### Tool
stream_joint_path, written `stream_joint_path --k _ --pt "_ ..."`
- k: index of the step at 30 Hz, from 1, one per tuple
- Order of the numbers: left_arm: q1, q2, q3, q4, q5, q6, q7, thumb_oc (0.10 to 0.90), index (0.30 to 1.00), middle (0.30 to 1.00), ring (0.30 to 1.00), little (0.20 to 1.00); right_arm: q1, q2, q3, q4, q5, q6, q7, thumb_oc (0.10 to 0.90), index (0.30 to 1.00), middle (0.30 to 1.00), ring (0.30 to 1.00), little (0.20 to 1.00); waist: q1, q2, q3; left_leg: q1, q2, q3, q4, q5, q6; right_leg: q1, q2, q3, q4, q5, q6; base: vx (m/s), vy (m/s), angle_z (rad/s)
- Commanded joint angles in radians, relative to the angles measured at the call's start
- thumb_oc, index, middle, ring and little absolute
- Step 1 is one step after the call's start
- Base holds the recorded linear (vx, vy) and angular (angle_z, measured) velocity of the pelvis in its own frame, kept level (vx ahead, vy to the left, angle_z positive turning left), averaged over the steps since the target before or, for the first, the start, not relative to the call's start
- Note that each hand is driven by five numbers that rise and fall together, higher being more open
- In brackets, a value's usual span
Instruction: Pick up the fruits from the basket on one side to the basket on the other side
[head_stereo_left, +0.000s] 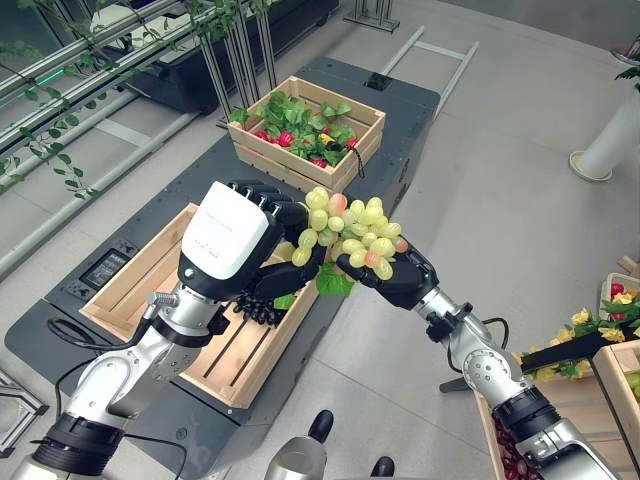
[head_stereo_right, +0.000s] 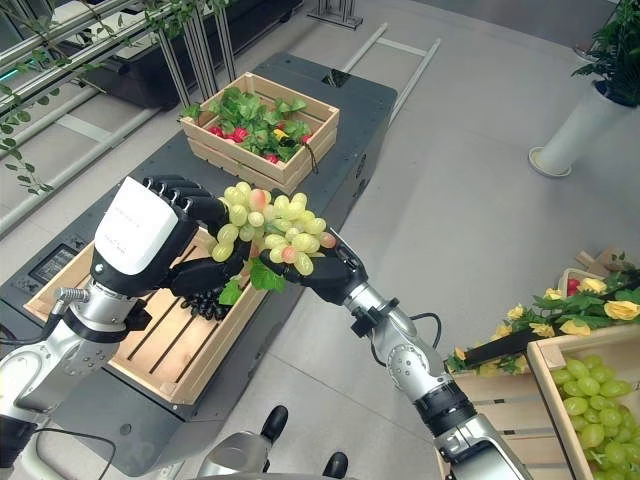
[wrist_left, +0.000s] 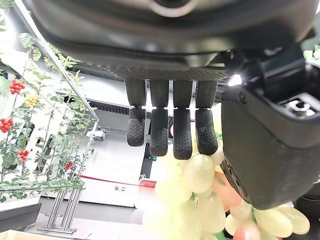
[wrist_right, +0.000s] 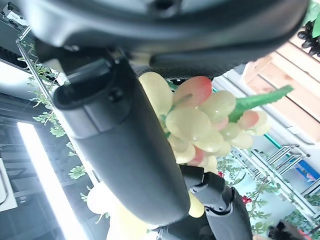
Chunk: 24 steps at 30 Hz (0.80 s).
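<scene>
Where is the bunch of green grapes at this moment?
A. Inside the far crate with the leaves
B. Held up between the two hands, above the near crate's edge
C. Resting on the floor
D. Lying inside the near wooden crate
B: the bunch of green grapes sits raised between the left hand and right hand, over the near crate, not in the far crate.

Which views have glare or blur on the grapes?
Left wrist view: the green grape bunch is soft and washed out by the bright backdrop, with a hot spot beside the left hand. Right wrist view: the right hand is blurred up close, a blown-out light strip beside it. Eye views: evenly lit, sharp.
</scene>
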Motion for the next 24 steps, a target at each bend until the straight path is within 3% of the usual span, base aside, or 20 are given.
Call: stream_joint_path --k 1,5,6,8,24 --pt "-0.050 -0.036 0.031 0.017 -0.075 -0.024 0.055 0.400 0.300 0.300 0.300 0.300 -0.022 0.048 -0.030 -0.139 0.097 -0.133 0.062 0.800 0.900 0.900 0.900 0.900 -0.011 0.000 -0.170 0.007 -0.035 0.009 -0.048 -0.018 0.026 -0.063 -0.006 -0.007 0.034 0.047 -0.016 0.00 0.000 0.00" --pt "-0.053 -0.049 0.018 0.012 -0.082 -0.025 0.034 0.400 0.300 0.300 0.300 0.300 -0.023 0.081 -0.023 -0.153 0.098 -0.142 0.029 0.800 0.900 0.900 0.900 0.900 -0.011 0.006 -0.171 0.009 -0.035 0.008 -0.048 -0.018 0.027 -0.063 -0.007 -0.005 0.033 0.048 -0.016 0.00 0.000 0.00" --pt "-0.052 -0.051 0.016 0.010 -0.086 -0.027 0.027 0.400 0.300 0.300 0.300 0.300 -0.021 0.088 -0.021 -0.155 0.100 -0.149 0.023 0.565 0.547 0.547 0.547 0.547 -0.010 0.007 -0.172 0.008 -0.036 0.007 -0.048 -0.018 0.027 -0.062 -0.008 -0.005 0.031 0.049 -0.016 0.00 0.000 0.00" --pt "-0.053 -0.055 0.011 0.010 -0.091 -0.028 0.020 0.400 0.300 0.300 0.300 0.300 -0.025 0.096 -0.020 -0.152 0.107 -0.156 0.014 0.400 0.300 0.300 0.300 0.300 -0.010 0.009 -0.172 0.009 -0.037 0.006 -0.048 -0.017 0.028 -0.062 -0.007 -0.005 0.032 0.049 -0.017 0.00 0.000 0.00" --pt "-0.048 -0.074 -0.008 0.005 -0.119 -0.043 -0.014 0.400 0.300 0.300 0.300 0.300 -0.015 0.132 -0.014 -0.159 0.140 -0.177 -0.019 0.400 0.300 0.300 0.300 0.300 -0.011 0.018 -0.172 0.007 -0.040 0.007 -0.048 -0.015 0.031 -0.063 -0.008 -0.003 0.029 0.052 -0.018 0.00 0.000 0.00"
